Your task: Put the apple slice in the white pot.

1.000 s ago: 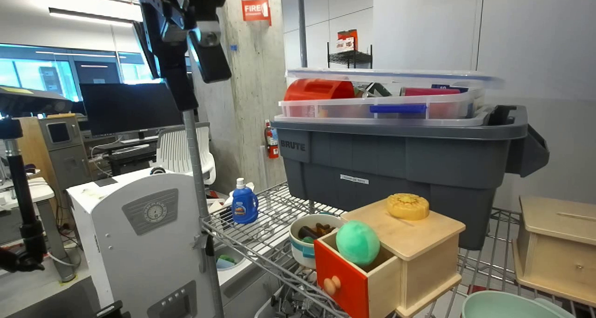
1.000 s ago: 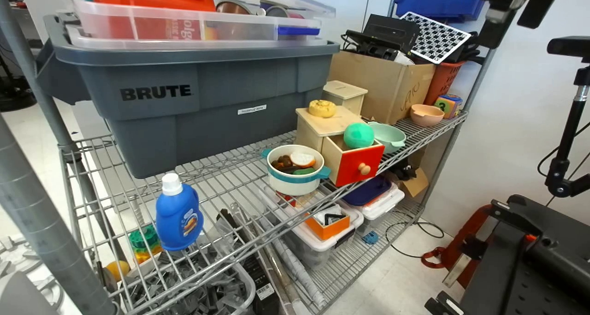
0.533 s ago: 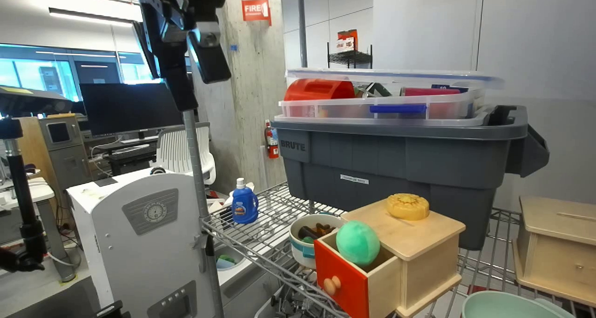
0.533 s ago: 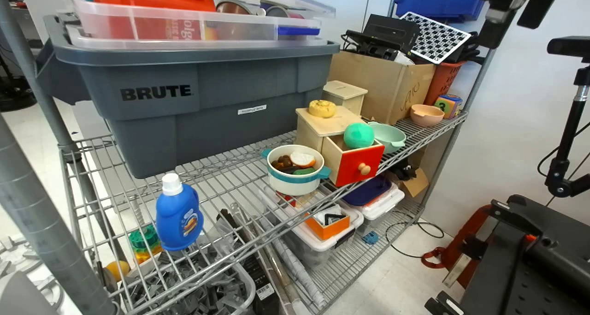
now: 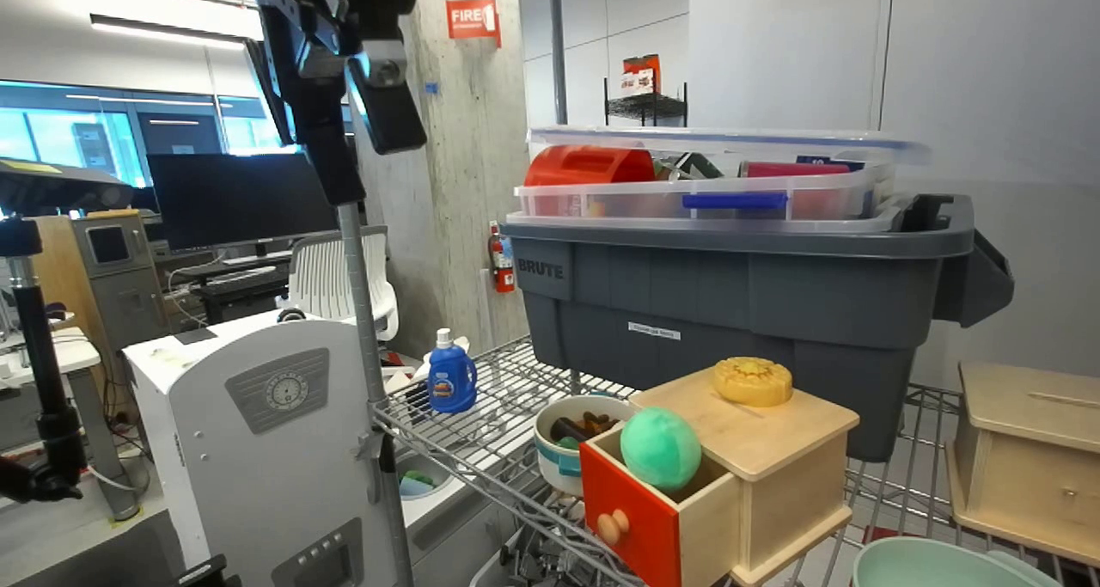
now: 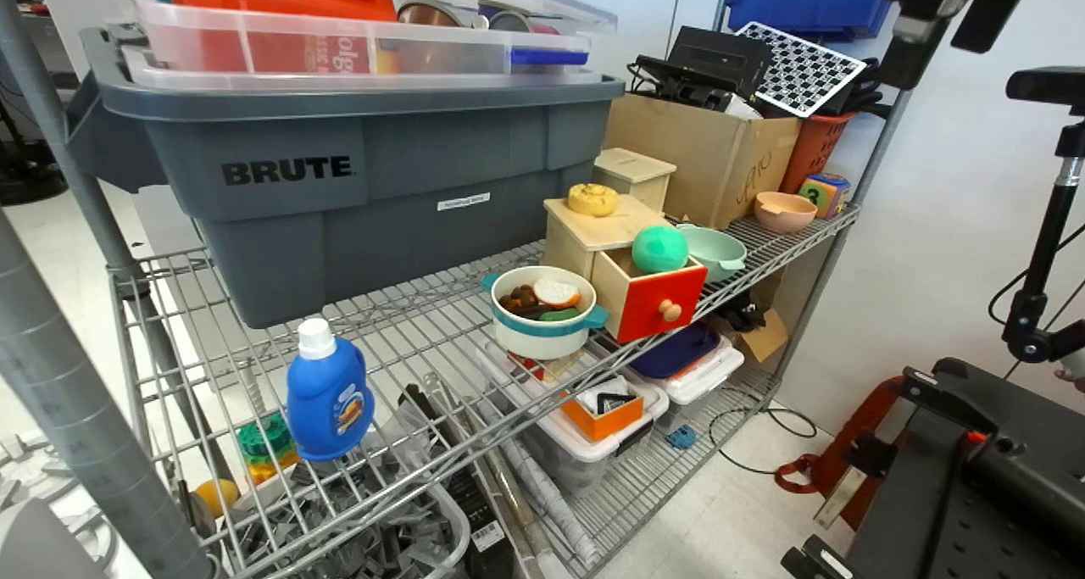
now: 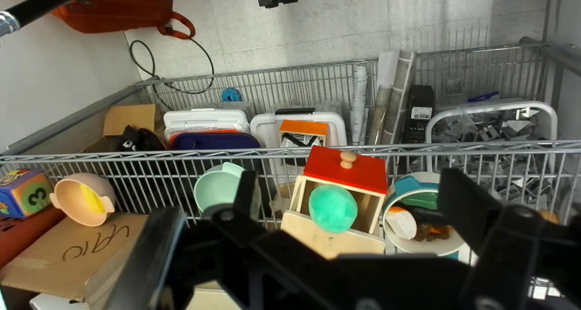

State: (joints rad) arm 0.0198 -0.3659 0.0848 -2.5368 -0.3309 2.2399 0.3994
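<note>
In an exterior view, your apple slice (image 6: 556, 292), cream-white with an orange edge, lies in the white pot (image 6: 534, 344). In an exterior view, the slice is hidden; brown pieces (image 5: 595, 422) show. In the wrist view (slice visible), your gripper (image 7: 350, 189) has its fingers wide apart.

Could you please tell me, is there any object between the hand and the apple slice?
Nothing visible stands between the hand and the apple slice, which lies uncovered in the white pot; in the wrist view the green ball is off to the side.
</note>
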